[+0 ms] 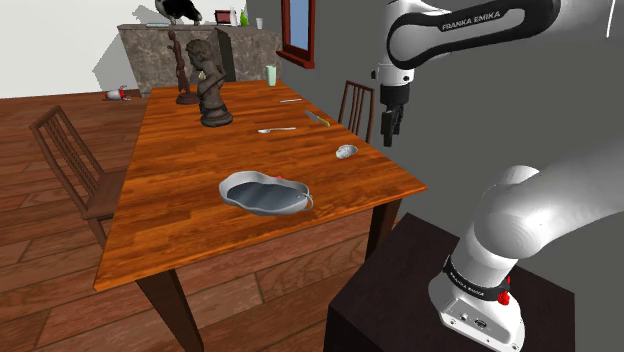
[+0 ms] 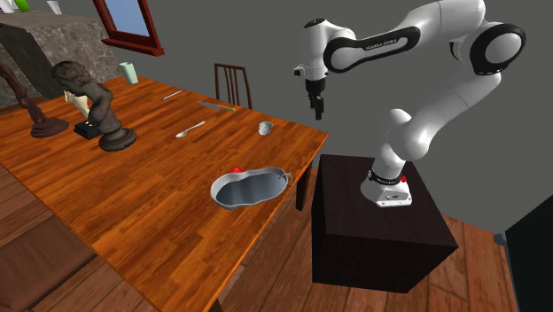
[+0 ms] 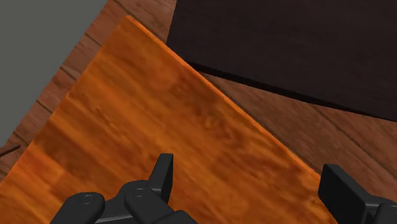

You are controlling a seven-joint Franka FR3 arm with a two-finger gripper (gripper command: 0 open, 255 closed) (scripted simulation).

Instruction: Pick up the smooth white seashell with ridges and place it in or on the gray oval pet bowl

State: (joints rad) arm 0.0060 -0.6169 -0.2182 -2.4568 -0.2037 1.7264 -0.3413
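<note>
The small pale ridged seashell [image 1: 346, 151] [image 2: 264, 128] lies on the wooden table [image 1: 200, 170] near its edge on the arm's side. Closer to the table's front sits the gray oval pet bowl [image 1: 240, 180] [image 2: 221, 183], with nothing inside. My black gripper [image 1: 390, 130] [image 2: 318, 111] hangs well above the table's edge, off to the shoulder view's right of the shell and touching nothing. In the wrist view the gripper [image 3: 251, 184] is open, its fingers [image 3: 162, 175] wide apart over bare orange wood [image 3: 159, 127], with nothing between them.
A dark bust [image 1: 212, 85] and a slim figurine [image 1: 183, 70] stand at the table's far end. A spoon [image 1: 277, 130], a knife [image 1: 317, 118] and a green cup [image 1: 271, 74] lie beyond the shell. Chairs [image 1: 75, 160] [image 1: 357, 105] flank the table. The dark stand [image 2: 372, 222] is beside it.
</note>
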